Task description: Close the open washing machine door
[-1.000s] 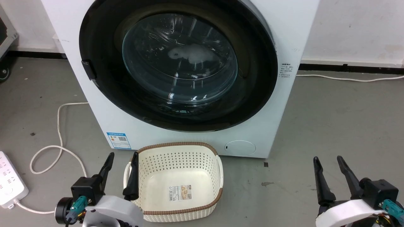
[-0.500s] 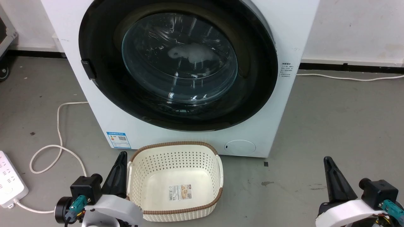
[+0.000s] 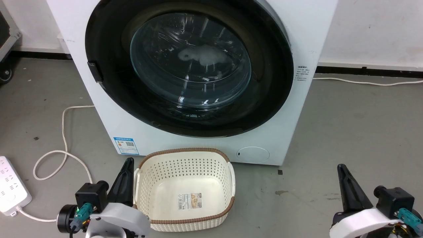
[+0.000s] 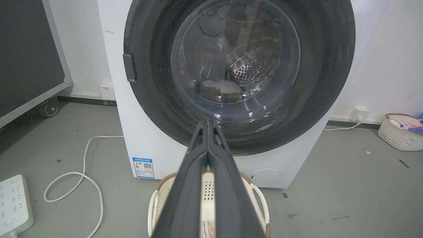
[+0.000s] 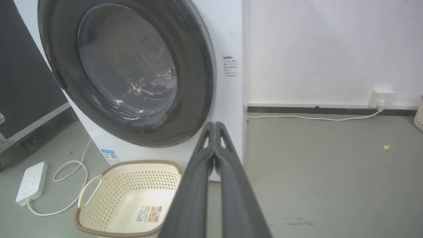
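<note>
The washing machine door [image 3: 188, 66] is seen set flush into the front of the white washing machine [image 3: 297, 112], its black rim lying against the cabinet all round, with no gap visible in either wrist view. Through the bulging glass the perforated steel drum [image 4: 251, 66] can be made out, and a pale shape [image 4: 223, 86] is seen low in it. Whether this is cloth or a reflection cannot be told. A blue sticker [image 3: 126, 146] is fixed low on the machine's front.

A cream perforated basket [image 3: 185, 152] with a brown woven rim is placed upright on the grey floor [image 3: 347, 132], just in front of the machine and below the door. On its bottom a printed label [image 3: 190, 201] is seen. A second basket [image 4: 400, 137], pale with a pinkish rim, is set well apart by the wall. Some blue and white items are held in it, too small to be identified.

The left gripper [image 3: 128, 162] is held low, just beside the cream basket's left handle, its two fingers pressed together on nothing. Contact with the handle cannot be judged. The right gripper [image 3: 340, 167] is held over bare floor, well apart from the machine, likewise clenched and empty.

A white power strip [image 3: 11, 190] and a looped cable [image 3: 64, 132] are laid on the floor to the left.
</note>
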